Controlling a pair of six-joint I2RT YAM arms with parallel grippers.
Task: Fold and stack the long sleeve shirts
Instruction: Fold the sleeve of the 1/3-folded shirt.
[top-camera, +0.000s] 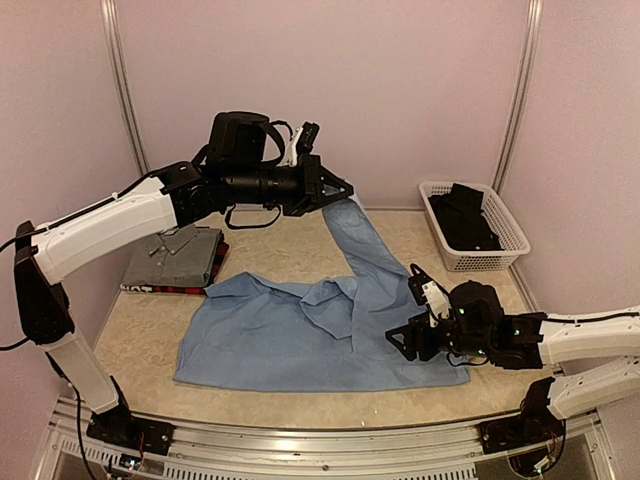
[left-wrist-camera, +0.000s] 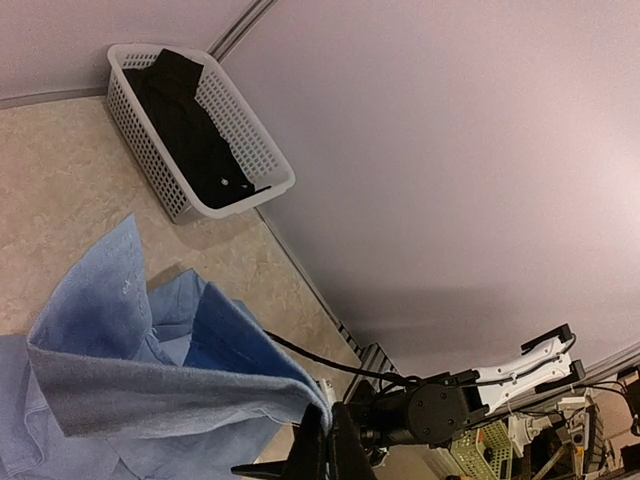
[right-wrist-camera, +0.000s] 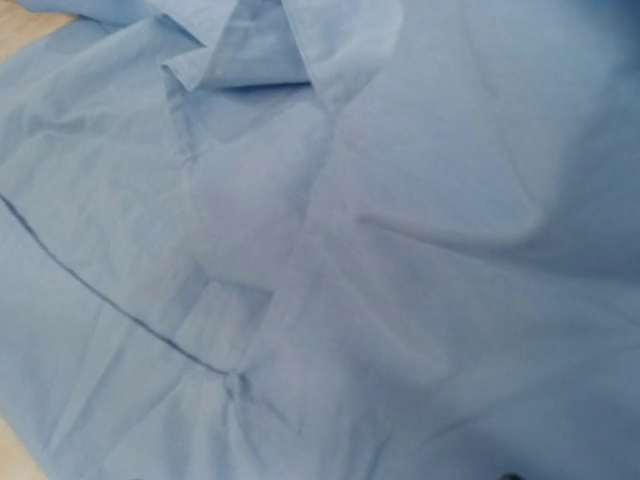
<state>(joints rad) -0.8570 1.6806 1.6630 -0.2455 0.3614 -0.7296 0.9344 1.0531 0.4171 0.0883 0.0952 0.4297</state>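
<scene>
L gripper (top-camera: 338, 190), upper centre of top view, was clamped shut on the sleeve end of the light blue shirt (top-camera: 300, 335), holding that sleeve up off the table (top-camera: 130, 340). Sleeve ran down from the jaws to the shirt body at mid-frame. L wrist view: jaws closed at bottom centre w/ cloth edge pinched between them, sleeve draped off to the left as a folded band, darker inner side showing.

Rest of blue shirt lay spread across centre and lower centre of top view, rumpled around the collar approx mid-frame.

R gripper (top-camera: 402, 340) sat low at right-centre, at the right edge of the shirt body. Contact w/ cloth unclear. R wrist view was filled w/ blue fabric only: collar at top, seam line running diagonally at lower left, no fingers visible, so can't tell if R jaws were open or closed.

Grey shirt (top-camera: 180, 255) was folded at left-centre, lying on top of the red-and-black plaid shirt (top-camera: 145, 288), only the plaid's edges peeking out. Stack sat just beside the blue shirt's upper-left corner.

White mesh basket (top-camera: 480, 260) at upper right w/ dark garment (top-camera: 465, 215) inside, apart from the blue shirt.
</scene>
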